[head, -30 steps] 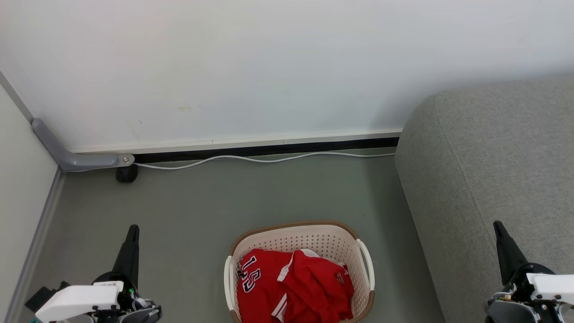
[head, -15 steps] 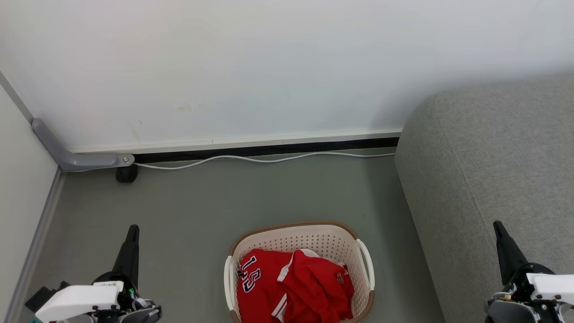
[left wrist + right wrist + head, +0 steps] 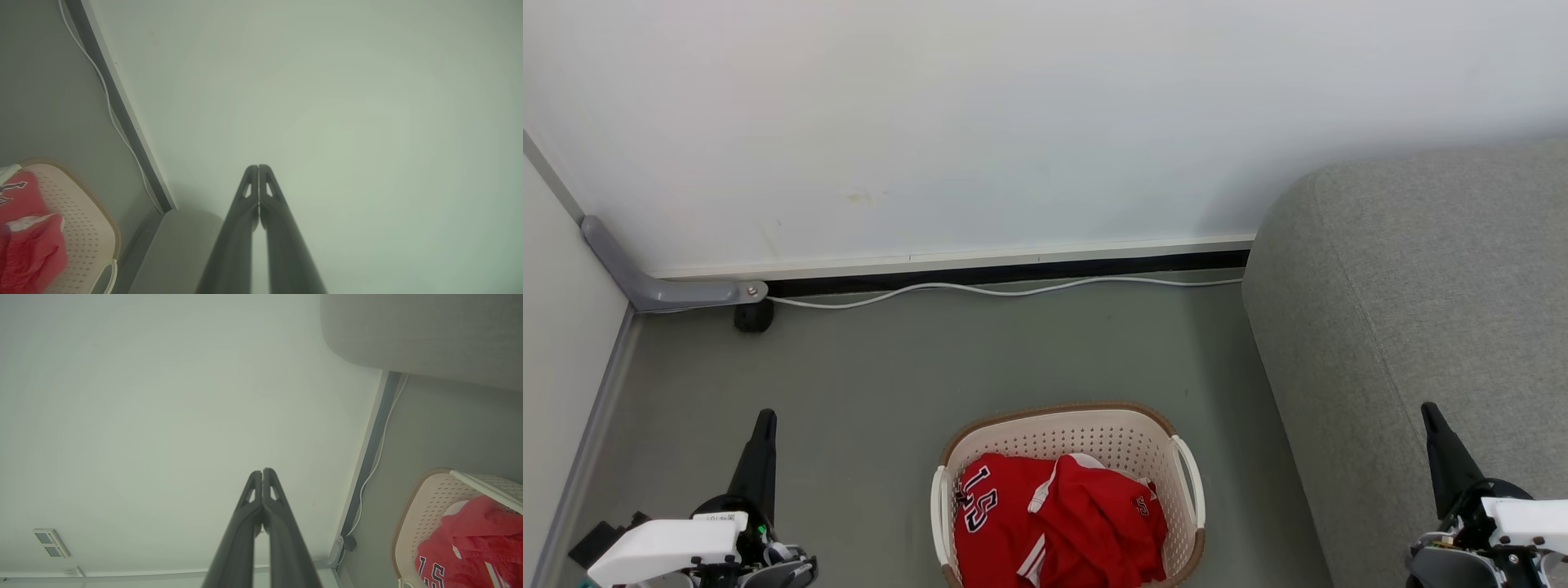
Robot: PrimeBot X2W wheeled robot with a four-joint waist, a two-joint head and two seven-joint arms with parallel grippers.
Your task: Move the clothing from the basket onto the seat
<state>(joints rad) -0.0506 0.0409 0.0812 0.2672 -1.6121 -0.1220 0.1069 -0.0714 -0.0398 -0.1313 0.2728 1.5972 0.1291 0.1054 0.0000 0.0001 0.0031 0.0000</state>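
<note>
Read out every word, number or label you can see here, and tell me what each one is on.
"15": dark, white-edged numerals, lying sideways, on the red jersey in the basket.
Small mark on the second jersey: too small to read.
Label on the left arm's white cover: too small to read.
</note>
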